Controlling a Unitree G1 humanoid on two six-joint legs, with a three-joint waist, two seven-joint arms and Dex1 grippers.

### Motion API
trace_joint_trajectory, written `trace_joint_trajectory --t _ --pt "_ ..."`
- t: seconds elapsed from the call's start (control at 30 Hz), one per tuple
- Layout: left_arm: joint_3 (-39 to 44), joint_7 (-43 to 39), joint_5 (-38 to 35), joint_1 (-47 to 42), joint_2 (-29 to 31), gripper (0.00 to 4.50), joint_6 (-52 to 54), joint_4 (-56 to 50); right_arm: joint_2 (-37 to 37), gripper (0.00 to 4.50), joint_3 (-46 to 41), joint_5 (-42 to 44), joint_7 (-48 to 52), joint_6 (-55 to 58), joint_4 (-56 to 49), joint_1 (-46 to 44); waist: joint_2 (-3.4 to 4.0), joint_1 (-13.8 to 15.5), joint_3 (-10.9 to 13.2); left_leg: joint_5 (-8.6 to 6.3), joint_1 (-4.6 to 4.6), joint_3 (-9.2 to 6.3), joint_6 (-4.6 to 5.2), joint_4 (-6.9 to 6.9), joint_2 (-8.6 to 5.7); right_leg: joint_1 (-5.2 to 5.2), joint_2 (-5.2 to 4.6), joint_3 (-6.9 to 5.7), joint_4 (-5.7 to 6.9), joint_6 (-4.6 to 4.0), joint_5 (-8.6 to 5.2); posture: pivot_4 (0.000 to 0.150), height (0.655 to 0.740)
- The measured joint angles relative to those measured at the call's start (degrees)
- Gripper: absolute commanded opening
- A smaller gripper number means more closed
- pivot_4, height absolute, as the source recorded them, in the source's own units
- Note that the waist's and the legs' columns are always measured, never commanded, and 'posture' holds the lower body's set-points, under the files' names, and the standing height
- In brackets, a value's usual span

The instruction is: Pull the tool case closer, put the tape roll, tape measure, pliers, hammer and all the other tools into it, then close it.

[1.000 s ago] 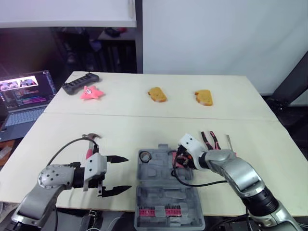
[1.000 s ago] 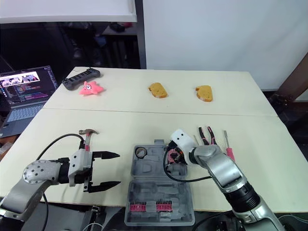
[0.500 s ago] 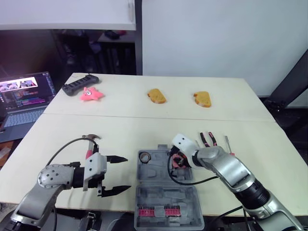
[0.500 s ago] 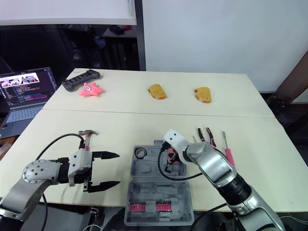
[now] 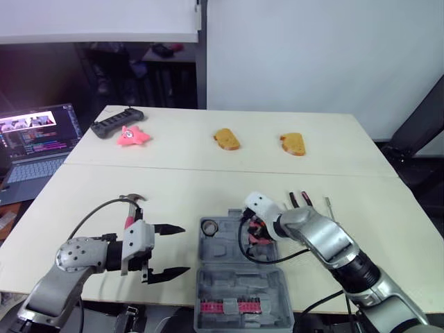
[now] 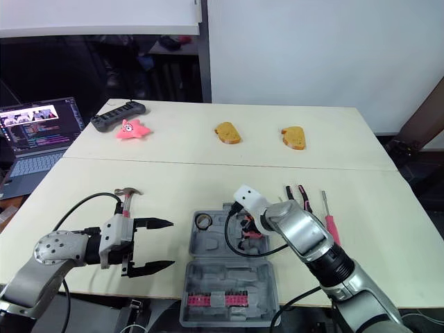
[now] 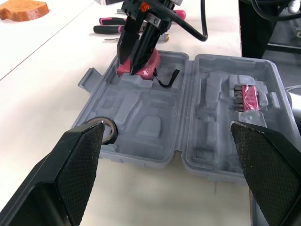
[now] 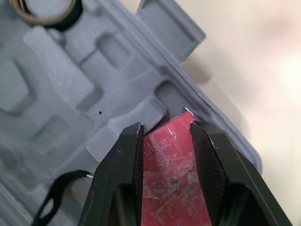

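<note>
Right claw [image 8: 165, 126] leftward with tape measure [image 8: 173, 165]

The left arm lies low at the lower left of the head view, forearm pointing toward the centre. Its left end effector [image 6: 170, 243] is spread wide. The right arm reaches in from the lower right with a bent elbow. The right end effector [image 8: 164, 128] pinches what seems to be the tape measure [image 8: 173, 186].

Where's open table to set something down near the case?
Widest bare stretch: mid-table, between the bread slices and the tool case. Also free: the right edge beyond the screwdriver. Crowded: the case's right side by the pliers, and left of it around the hammer.
</note>
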Motion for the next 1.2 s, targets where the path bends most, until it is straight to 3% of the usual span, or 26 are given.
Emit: trace_joint_trajectory --t 0.33,0.5,0.77,1.03,1.2 --pt "-0.1 -0.7 0.0 -2.5 -0.1 4.5 0.0 0.8 -1.1 1.64 -5.9 2.9 0.6 -6.5 -5.5 4.7 0.82 -0.4 0.8 0.09 -1.16 0.17 -0.07 -0.34 -0.04 -1.32 0.02 0.13 0.27 0.21 0.2 0.15 0.74" --pt "-0.1 -1.4 0.0 -3.3 -0.1 4.5 0.1 1.2 -5.2 1.64 -10.6 5.6 2.5 -6.3 -9.7 5.0 1.19 -0.3 1.4 0.11 -1.7 0.18 -0.08 -0.31 -0.08 -1.77 -0.01 0.12 0.26 0.22 0.21 0.15 0.74" --pt "-0.1 -1.7 0.0 -3.7 -0.2 4.5 0.1 2.0 -12.8 1.64 -8.7 7.7 5.0 -6.0 -14.7 7.0 1.06 -0.5 1.7 0.12 -1.79 0.19 -0.1 -0.29 -0.07 -1.8 0.0 0.08 0.18 0.22 0.21 0.15 0.74" --pt "-0.1 -1.8 0.0 -3.6 -0.2 4.5 0.0 2.0 -12.4 1.64 -4.3 5.6 3.9 -12.2 -12.0 8.1 1.02 -0.5 1.8 0.13 -1.78 0.19 -0.12 -0.21 -0.07 -1.75 0.0 0.08 0.19 0.21 0.22 0.15 0.74" --pt "-0.1 -1.5 0.1 -3.6 -0.2 4.5 0.1 2.0 -10.2 1.64 -4.3 5.7 2.5 -9.1 -10.5 8.1 0.88 -0.3 1.7 0.15 -1.39 0.18 -0.15 -0.22 -0.06 -1.39 0.02 0.08 0.2 0.15 0.24 0.15 0.74"
